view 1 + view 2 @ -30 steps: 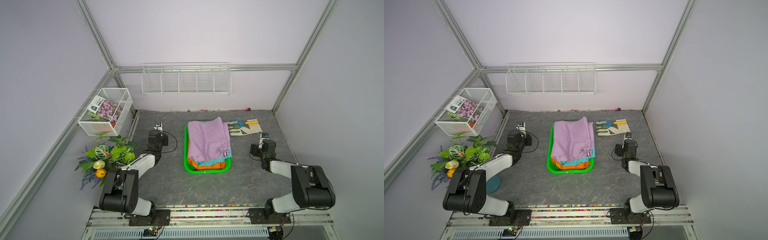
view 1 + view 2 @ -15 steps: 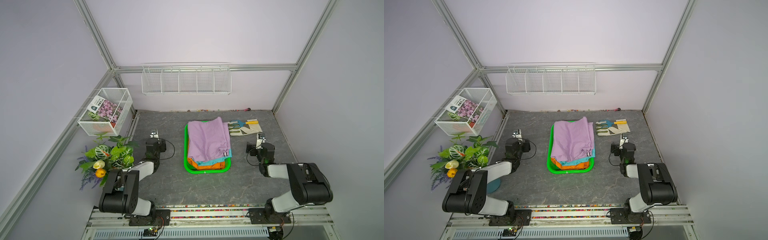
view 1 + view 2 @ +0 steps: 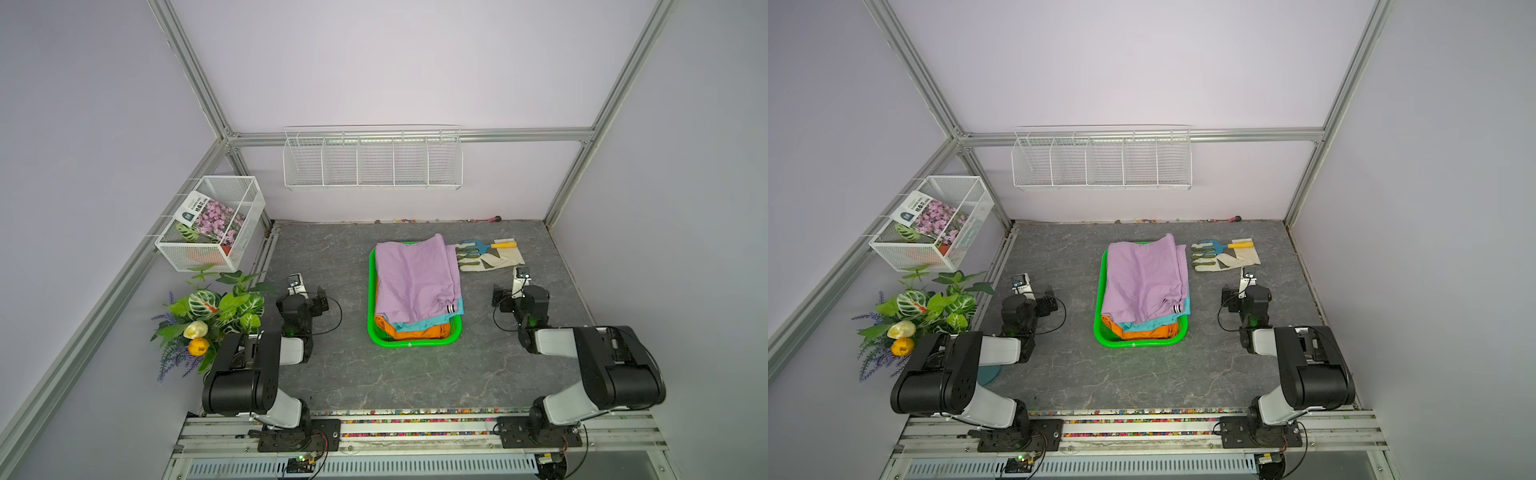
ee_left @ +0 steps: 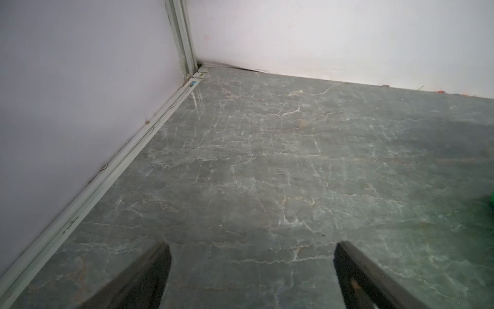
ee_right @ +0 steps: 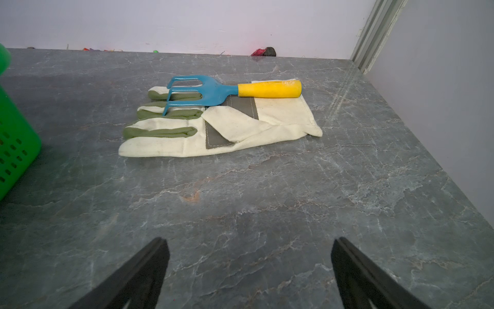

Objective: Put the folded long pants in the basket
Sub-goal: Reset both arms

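Folded long pants (image 3: 415, 282) sat stacked in the basket (image 3: 409, 343), mid worktop (image 3: 332, 374): lilac on top, teal next, orange at bottom. Your left claw (image 4: 252, 248) & right claw (image 5: 250, 243) both stood spread wide w/ nothing between the jaws, one each side of basket, clear of it.

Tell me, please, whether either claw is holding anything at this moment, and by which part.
Nothing is held. The left claw and the right claw both stand open over bare tabletop; the folded pants lie stacked in the green basket.
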`<action>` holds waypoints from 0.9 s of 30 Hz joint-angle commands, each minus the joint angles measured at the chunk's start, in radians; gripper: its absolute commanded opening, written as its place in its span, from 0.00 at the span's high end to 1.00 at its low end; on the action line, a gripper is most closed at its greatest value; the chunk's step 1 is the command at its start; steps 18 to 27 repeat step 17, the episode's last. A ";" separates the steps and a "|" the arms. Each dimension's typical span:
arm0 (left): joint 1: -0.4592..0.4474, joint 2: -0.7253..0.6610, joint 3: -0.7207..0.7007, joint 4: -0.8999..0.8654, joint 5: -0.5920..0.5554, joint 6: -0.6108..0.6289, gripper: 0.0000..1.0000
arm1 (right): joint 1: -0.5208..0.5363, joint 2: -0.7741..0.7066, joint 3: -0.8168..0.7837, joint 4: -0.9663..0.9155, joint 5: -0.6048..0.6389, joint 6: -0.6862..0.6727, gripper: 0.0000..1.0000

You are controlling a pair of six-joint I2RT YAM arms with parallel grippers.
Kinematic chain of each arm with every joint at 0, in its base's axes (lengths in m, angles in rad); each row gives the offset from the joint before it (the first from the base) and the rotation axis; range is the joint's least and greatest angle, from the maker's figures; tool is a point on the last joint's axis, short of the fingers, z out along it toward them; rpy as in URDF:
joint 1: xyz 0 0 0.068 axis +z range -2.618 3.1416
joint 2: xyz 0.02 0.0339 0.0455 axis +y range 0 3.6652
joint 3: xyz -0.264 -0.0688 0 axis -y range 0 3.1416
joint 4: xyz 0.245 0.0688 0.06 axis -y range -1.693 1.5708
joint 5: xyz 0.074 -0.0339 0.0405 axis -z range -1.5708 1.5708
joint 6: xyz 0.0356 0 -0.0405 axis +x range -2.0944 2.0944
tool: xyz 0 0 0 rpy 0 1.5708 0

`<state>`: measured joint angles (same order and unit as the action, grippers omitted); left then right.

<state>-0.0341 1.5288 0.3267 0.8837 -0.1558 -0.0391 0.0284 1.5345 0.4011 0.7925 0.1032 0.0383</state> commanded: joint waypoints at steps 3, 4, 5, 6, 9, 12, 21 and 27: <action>0.002 -0.013 0.038 0.030 0.013 0.007 0.00 | 0.001 -0.017 0.009 -0.004 -0.002 -0.005 0.01; 0.002 -0.014 0.038 0.027 0.013 0.007 0.00 | 0.001 -0.017 0.010 -0.004 -0.003 -0.006 0.01; 0.002 -0.014 0.038 0.027 0.012 0.006 0.00 | 0.001 -0.018 0.009 -0.005 -0.003 -0.005 0.01; 0.002 -0.015 0.038 0.029 0.013 0.008 0.00 | 0.001 -0.017 0.010 -0.007 -0.003 -0.005 0.01; 0.002 -0.015 0.038 0.026 0.013 0.006 0.00 | 0.001 -0.018 0.009 -0.005 -0.003 -0.006 0.01; 0.002 -0.013 0.038 0.028 0.013 0.007 0.00 | 0.007 -0.009 0.018 -0.012 0.000 -0.011 0.01; 0.002 -0.012 0.040 0.024 0.014 0.005 0.00 | 0.007 -0.016 0.012 -0.009 0.001 -0.009 0.01; 0.002 -0.012 0.040 0.024 0.014 0.005 0.00 | 0.007 -0.016 0.012 -0.009 0.001 -0.009 0.01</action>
